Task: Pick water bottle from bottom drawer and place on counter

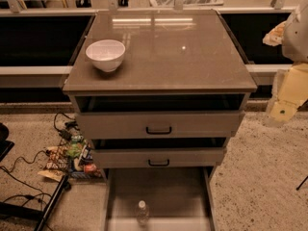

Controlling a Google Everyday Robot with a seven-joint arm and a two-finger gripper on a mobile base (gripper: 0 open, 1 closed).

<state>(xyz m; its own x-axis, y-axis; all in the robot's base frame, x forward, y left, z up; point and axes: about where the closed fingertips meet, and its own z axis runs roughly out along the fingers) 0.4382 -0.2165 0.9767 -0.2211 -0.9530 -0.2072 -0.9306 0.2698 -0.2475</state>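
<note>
The water bottle [142, 211] stands upright in the bottom drawer [159, 189], near its front edge, with its white cap up. The drawer is pulled out and its grey floor is otherwise bare. The counter [163, 52] is the glossy grey-brown top of the cabinet. My gripper [282, 109] hangs at the right edge of the view, beside the cabinet's right side and higher than the counter. It is far from the bottle and holds nothing that I can see.
A white bowl [106, 55] sits on the counter's front left part. The two upper drawers with black handles [159, 130] are slightly open. A basket of snack packets [72, 157] and cables [19, 177] lie on the floor to the left.
</note>
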